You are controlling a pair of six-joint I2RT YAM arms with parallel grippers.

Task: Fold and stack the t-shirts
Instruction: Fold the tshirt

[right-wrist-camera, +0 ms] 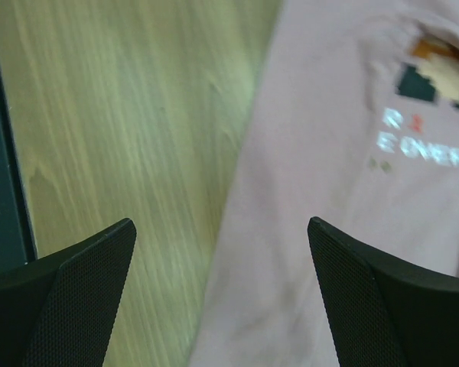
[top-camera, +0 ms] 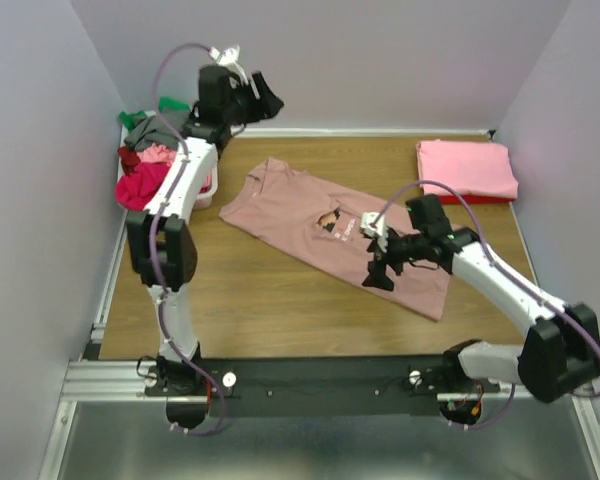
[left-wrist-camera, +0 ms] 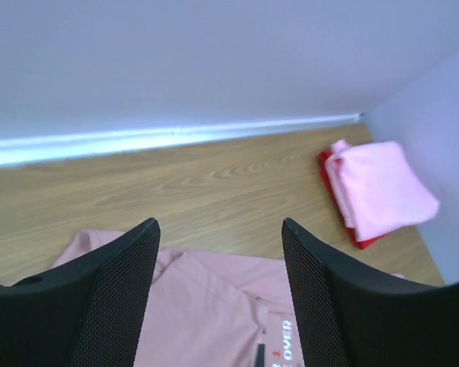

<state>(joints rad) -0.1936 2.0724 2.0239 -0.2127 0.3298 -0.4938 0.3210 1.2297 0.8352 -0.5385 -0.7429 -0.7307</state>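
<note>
A dusty-pink t-shirt [top-camera: 340, 235] with a pixel print and white text lies spread flat across the middle of the table, collar toward the back left. My left gripper [top-camera: 255, 95] is raised high near the back wall, jaws open and empty; its wrist view looks down on the shirt's collar end [left-wrist-camera: 214, 306]. Low over the shirt's near edge, my right gripper [top-camera: 385, 265] is open, with cloth [right-wrist-camera: 344, 191] and bare wood under its jaws. A folded bright pink tee [top-camera: 465, 168] rests on a red one at the back right, also in the left wrist view [left-wrist-camera: 382, 191]. Loose red, pink, grey and green tees [top-camera: 145, 165] are heaped at the back left.
The heap sits in a white basket [top-camera: 208, 190] against the left wall. Walls close the table on the left, back and right. A black rail [top-camera: 320, 375] carrying both arm bases runs along the near edge. Bare wood [top-camera: 260, 290] shows in front of the shirt.
</note>
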